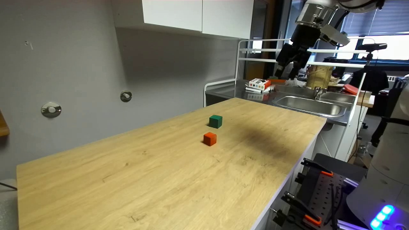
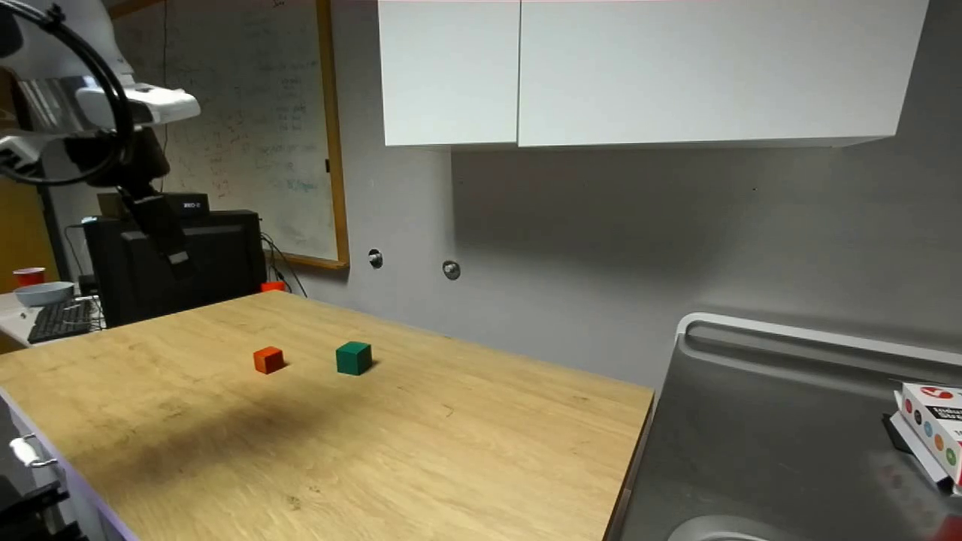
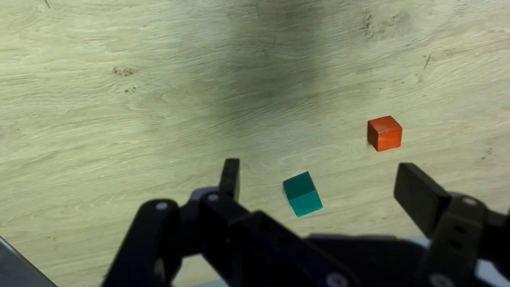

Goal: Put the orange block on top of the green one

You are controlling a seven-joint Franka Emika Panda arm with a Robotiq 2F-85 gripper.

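orange cube (image 1: 210,139) sits on the wood-grain tabletop (image 1: 143,179), near the dark green cube (image 1: 215,121), not touching it; stack not made. robotiq gripper (image 1: 286,74) hangs well above the tabletop, fingers (image 3: 418,195) spread wide, nothing held. risks, my read: wrong pick, since in the wrist view green shows between the fingers and orange shows up and right of it. cubes are near enough that a spread finger coming down for orange could clip green. both look slightly turned against the finger line, so squeezing without a wrist twist could catch corners and spin orange or squirt it out. overshoot going down = fingers into the tabletop. at the stack: small top face, so an offset or tilted release likely tips orange off, and pressing too hard could skid green. counts: one orange cube, one dark green cube, one robotiq gripper, two fingers, two white cabinet doors (image 1: 173,12), two round metal wall fittings (image 1: 51,110).
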